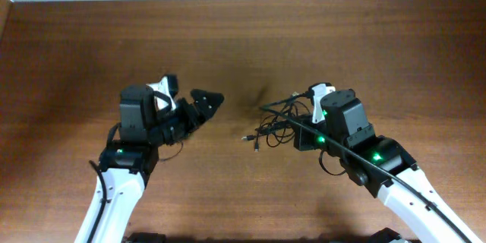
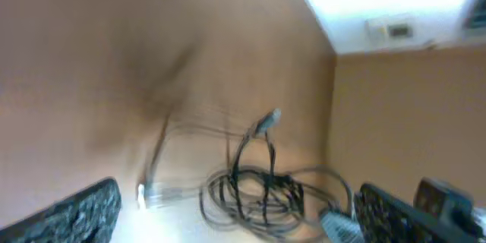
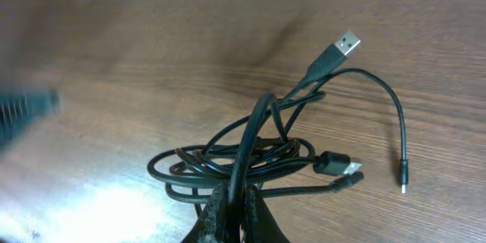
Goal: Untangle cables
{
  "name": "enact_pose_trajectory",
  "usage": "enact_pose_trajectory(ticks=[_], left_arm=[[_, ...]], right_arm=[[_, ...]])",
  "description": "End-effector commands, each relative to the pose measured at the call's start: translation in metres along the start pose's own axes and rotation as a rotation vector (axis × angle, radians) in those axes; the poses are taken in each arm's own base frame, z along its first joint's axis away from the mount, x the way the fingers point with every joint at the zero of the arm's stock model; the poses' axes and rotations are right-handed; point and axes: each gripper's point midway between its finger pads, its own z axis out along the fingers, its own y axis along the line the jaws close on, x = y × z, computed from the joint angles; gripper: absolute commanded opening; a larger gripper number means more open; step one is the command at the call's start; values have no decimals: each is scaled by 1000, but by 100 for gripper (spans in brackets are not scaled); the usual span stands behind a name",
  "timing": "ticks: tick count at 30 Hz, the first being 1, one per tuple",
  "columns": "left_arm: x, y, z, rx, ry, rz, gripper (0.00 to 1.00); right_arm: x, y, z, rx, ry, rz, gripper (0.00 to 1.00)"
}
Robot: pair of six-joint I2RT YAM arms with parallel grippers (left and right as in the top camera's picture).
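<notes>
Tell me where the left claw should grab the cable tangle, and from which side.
Probably the USB plug: it juts out clear of the looped cables, opposite the right claw pinching them. Bring the open left claw in from that far side.

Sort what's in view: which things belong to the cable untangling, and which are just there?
Part of the job:
- cables, a tangled black bunch
- right hand, shut on a strand of it
- left hand, open, apart from the bunch

Just there:
- wooden table
- thicker black cable running along the right arm
</notes>
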Motion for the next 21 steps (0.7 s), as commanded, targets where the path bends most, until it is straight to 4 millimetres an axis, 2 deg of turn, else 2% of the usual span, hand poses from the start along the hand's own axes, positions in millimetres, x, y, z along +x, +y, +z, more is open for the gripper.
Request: enact_pose_trajectory(ticks=[1,4,7,9,11,14,18,19,21], left_arm=[[37,7,2,-56,142,-483,99],[60,1,9,-96,197,-637,99],[67,5,21,-170,116,-762,99],[72,-2,28,-163,90,-759,99],[74,-25,39,-87,79,-680,99],[79,-25,54,-95,81,-700,100],[95,-24,86,-100,170,-677,87],[99,-23,94,-99,193,-673,73],[100,-14,108,-114,204,-678,53]], right_arm=[[-16,5,-9,2,-54,18,4],[-15,6,-9,-3,-49,17,4],[-13,10,-9,-26,-37,17,4],[-11,11,-9,-26,-30,17,4],[-9,11,-9,-32,-20,17,4],[-7,14,-9,-50,-10,17,4],[-7,14,-9,-50,-9,17,4],[-7,14,-9,-50,-8,17,4],[-6,16,-9,-58,-4,17,4]])
